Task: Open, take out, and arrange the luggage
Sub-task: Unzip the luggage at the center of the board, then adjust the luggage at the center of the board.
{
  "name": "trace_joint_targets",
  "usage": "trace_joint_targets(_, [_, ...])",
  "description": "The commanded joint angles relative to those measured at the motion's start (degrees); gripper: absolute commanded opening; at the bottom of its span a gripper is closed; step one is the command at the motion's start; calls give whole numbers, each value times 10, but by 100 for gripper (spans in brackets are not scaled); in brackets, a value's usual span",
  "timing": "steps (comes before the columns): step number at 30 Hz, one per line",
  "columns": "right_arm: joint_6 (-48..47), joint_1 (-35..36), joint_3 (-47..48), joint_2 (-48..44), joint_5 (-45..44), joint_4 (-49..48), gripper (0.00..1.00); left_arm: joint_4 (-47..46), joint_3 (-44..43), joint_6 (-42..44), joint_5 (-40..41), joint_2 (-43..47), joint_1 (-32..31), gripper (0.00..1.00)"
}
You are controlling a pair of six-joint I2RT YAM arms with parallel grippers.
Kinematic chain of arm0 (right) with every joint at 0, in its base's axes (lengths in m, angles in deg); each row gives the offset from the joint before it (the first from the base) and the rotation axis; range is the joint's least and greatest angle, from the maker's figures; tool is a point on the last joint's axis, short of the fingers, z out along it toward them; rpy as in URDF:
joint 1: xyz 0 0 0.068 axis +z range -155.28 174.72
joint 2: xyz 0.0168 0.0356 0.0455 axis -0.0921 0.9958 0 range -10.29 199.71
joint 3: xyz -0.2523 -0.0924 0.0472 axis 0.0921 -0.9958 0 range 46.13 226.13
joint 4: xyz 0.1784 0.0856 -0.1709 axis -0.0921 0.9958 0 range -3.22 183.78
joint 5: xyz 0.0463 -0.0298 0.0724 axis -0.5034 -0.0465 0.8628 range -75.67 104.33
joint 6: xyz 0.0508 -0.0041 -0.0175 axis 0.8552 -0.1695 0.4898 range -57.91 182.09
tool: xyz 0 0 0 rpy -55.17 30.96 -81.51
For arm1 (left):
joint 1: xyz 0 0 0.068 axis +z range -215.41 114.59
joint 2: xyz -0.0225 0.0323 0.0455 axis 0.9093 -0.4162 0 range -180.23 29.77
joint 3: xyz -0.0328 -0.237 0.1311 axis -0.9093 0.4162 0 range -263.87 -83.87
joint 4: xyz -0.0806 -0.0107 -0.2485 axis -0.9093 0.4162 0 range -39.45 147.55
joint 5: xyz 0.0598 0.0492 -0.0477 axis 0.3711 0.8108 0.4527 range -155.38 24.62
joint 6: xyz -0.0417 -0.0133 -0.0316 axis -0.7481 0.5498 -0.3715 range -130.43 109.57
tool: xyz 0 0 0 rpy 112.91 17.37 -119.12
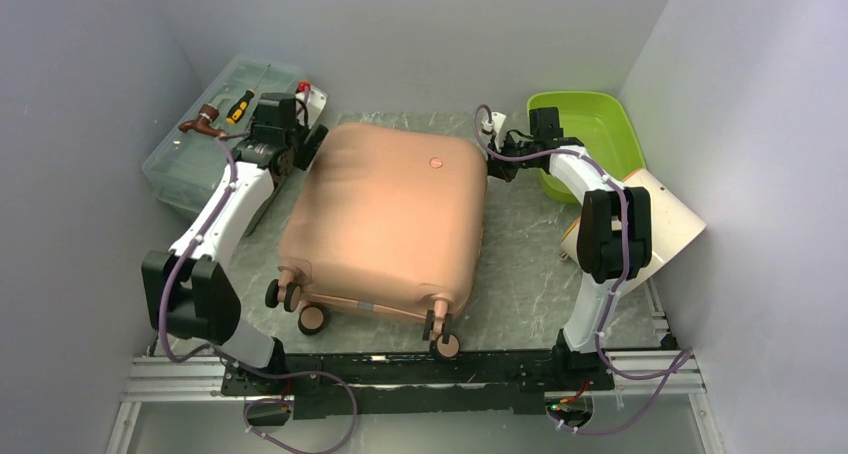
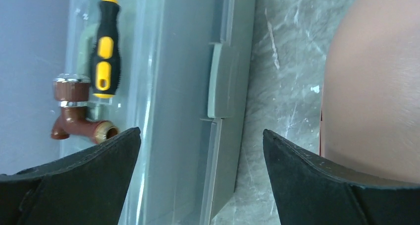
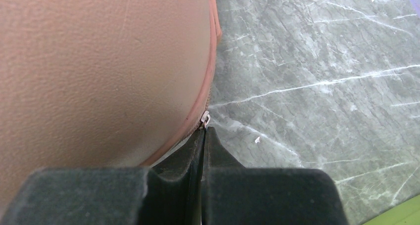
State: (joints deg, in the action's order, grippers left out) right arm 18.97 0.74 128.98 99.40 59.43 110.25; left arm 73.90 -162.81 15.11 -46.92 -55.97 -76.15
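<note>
White arms (image 1: 215,219), black joints (image 1: 610,229), purple cables (image 1: 233,169).

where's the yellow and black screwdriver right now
In the top view the screwdriver lies on the translucent toolbox at the far left, right beside a brown tap and left of the luggage.

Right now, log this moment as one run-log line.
luggage: closed, lying flat | left gripper: open, between toolbox and luggage | right gripper: shut, tips at zipper pull, grip unclear
</note>
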Motion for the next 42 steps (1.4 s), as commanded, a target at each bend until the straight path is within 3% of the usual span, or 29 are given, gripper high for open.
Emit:
trace_joint_targets(1, [-10,-4,12,-13,-11,-53,0,-17,-10,26,11,-42,0,99])
trace_joint_targets(10, [-19,-36,33,-16,13,-36,0,-1,-29,25,-47,-140,-62,98])
trace_joint_targets(16, [-34,-66,29,-28,27,-18,0,23,-66,19,-151,-190,-133,98])
trace_joint_targets(23, [-72,-100,-30,-75,30,10,0,49,-163,-13,-231,-286,-175,97])
trace_joint_targets(29, [-111,-111,-103,-140,32,37,0,42,-196,-16,-282,-309,-187,97])
trace_joint_targets(33, [-136,-115,-154,-190,42,55,0,50,-207,-17,-248,-294,-188,99])
trace_joint_targets(37, [-155,-115,-190,-228,63,83,0,72,-203,-13,-212,-216,-160,100])
trace_joint_targets(42, [-164,-114,-234,-272,83,79,0,215,-164,37,-232,-77,-133,100])
